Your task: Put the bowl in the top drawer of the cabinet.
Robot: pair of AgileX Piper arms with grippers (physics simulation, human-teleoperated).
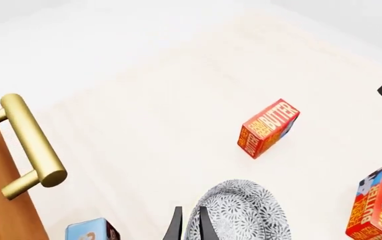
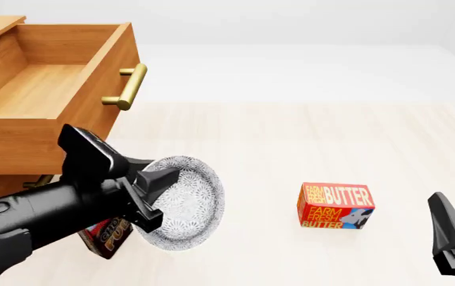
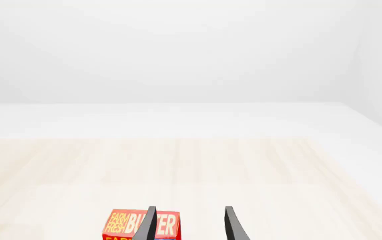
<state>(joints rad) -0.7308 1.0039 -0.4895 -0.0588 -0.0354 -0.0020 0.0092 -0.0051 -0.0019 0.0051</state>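
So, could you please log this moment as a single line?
left gripper: shut on bowl, lifted, tilted | right gripper: open, idle | top drawer: open, nothing seen inside | butter box: on table

**Non-task items on the table**

Red butter box [image 2: 336, 206] labelled "Farm Fresh Butter", lying on the pale wooden table [image 2: 307, 137] right of centre. A dark box [image 2: 108, 237] with red and white lettering, partly hidden, lies near the left front edge.
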